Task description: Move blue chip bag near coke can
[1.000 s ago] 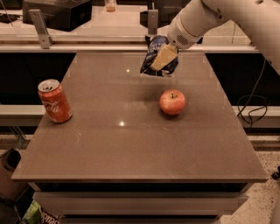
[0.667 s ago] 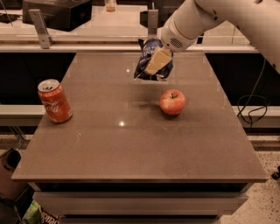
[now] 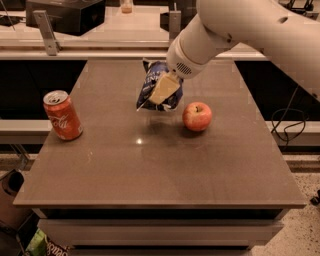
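The blue chip bag is a crinkled dark-blue foil bag with white markings, held off the table above its middle. My gripper is shut on the bag, with a pale finger across its front. The white arm comes in from the upper right. The coke can is red with white script and a silver top. It stands upright near the table's left edge, well to the left of the bag.
A red apple sits on the brown table just right of the bag. A counter with a dark box and metal posts runs behind the table. A cable hangs at the right.
The arm has carried the bag leftward and toward the front, away from the far edge. The can and the apple have not moved.
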Available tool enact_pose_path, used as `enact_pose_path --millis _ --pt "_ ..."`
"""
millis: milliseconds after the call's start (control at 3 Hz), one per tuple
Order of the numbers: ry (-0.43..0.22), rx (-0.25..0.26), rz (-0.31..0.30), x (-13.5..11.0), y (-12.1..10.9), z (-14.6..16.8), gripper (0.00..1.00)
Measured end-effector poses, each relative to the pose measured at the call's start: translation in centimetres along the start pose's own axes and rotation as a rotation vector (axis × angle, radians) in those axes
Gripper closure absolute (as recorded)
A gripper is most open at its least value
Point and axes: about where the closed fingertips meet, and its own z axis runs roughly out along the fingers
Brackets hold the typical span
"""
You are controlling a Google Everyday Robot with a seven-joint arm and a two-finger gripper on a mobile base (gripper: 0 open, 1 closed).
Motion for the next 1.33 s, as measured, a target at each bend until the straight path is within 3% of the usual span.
enact_pose_path --millis 667,1333 --pt "-0.031 -0.034 -0.004 -1.7 5.0 0.8 1.0" --pt "-0.097 -0.139 -0.079 -5.2 9.2 1.7 1.0"
